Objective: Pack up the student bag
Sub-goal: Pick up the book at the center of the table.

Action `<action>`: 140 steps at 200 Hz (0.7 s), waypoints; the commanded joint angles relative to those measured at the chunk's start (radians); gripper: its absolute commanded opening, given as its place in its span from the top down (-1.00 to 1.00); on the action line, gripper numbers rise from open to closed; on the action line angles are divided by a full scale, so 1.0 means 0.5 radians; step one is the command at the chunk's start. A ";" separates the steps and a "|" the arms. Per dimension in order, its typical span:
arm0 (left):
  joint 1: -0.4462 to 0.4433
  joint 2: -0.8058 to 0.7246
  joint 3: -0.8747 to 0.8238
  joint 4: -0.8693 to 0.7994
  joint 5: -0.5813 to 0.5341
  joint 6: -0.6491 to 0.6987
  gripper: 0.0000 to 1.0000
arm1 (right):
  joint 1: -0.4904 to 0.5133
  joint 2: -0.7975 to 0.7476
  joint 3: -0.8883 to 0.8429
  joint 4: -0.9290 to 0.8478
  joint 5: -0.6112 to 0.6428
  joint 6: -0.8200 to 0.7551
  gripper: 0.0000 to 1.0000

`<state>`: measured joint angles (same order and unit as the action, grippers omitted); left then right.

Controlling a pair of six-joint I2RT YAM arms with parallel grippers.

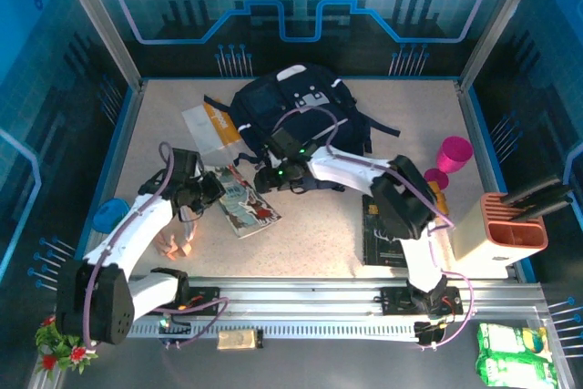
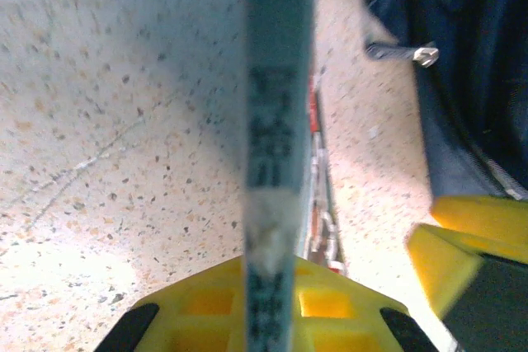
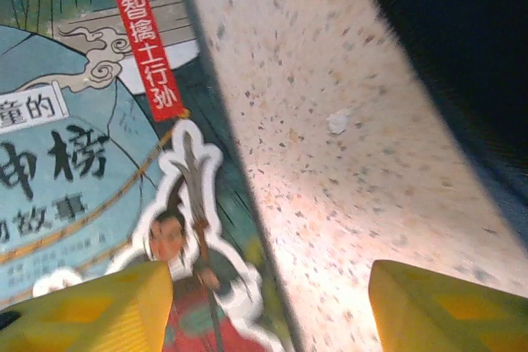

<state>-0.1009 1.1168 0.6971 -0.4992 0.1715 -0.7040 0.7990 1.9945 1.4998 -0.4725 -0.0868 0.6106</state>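
Note:
The student bag (image 1: 291, 111), dark navy with white patches, lies at the back middle of the table. An illustrated book (image 1: 248, 208) lies in front of it, to the left. My left gripper (image 1: 215, 190) is shut on that book's left edge. In the left wrist view the book (image 2: 277, 113) stands edge-on between the yellow jaws of the left gripper (image 2: 276, 298). My right gripper (image 1: 275, 177) hovers open over the book's right edge, close to the bag. In the right wrist view the open right gripper (image 3: 272, 311) straddles the book (image 3: 82, 146) cover's edge and bare table, with the bag (image 3: 462, 30) at the upper right.
A dark book (image 1: 383, 225) lies at the right, under the right arm. A white and orange book (image 1: 209, 129) rests left of the bag. A pink cup (image 1: 453, 154) and an orange and white holder (image 1: 506, 230) stand at the right. A blue object (image 1: 111, 214) sits at the left edge.

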 commanded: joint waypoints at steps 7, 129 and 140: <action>0.009 -0.157 0.180 -0.158 -0.108 0.024 1.00 | -0.103 -0.430 -0.239 0.263 0.018 0.090 -0.42; -0.007 0.124 0.234 1.475 0.171 -1.174 1.00 | -0.522 -0.952 -1.134 1.719 -0.782 1.600 -0.92; -0.015 0.178 0.250 1.560 0.157 -1.247 1.00 | -0.512 -0.887 -1.125 1.837 -0.789 1.727 -0.92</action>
<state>-0.1020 1.1580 0.8265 0.0372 0.2344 -1.1557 0.5354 1.5093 0.9474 0.1638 -0.4099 1.2034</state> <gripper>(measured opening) 0.086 0.958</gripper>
